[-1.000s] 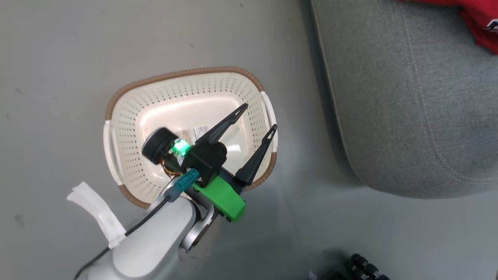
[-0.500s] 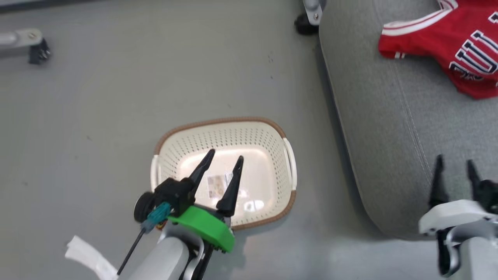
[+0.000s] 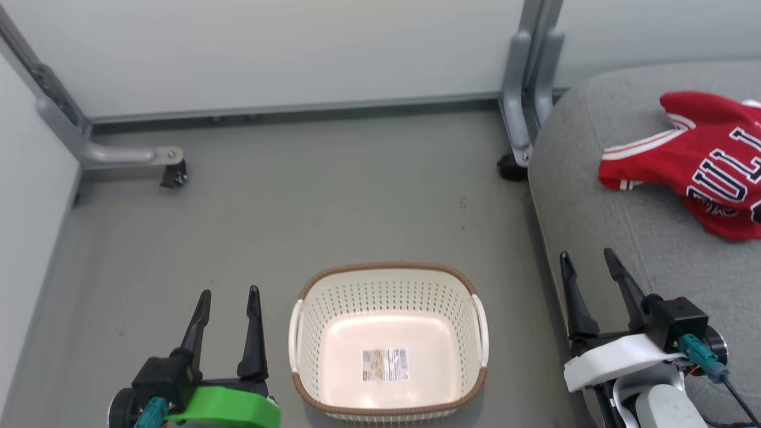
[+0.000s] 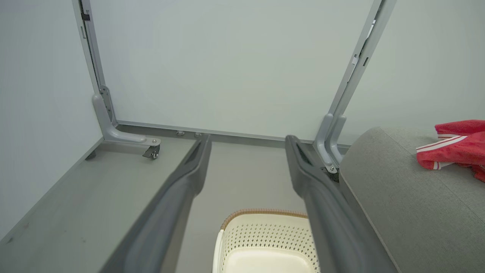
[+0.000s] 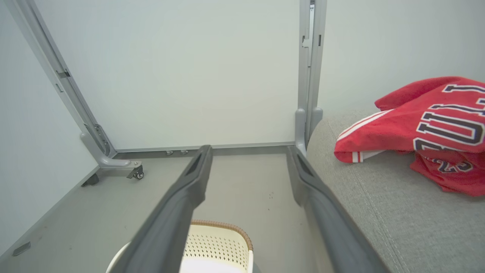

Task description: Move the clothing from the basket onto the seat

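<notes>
Well — clothing point(image 3: 654, 172) on seat point(image 3: 600, 238), perhaps crumpled.

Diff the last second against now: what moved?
The left gripper has pulled back from over the basket to its left side, jaws open and empty. The right gripper has come into the head view beside the seat, open. The camera also tilted up. Basket stayed empty; clothing stayed on the seat.

Red clothing point(image 3: 695, 160), cream perforated basket point(image 3: 386, 297), grey seat point(image 3: 600, 214)
</notes>
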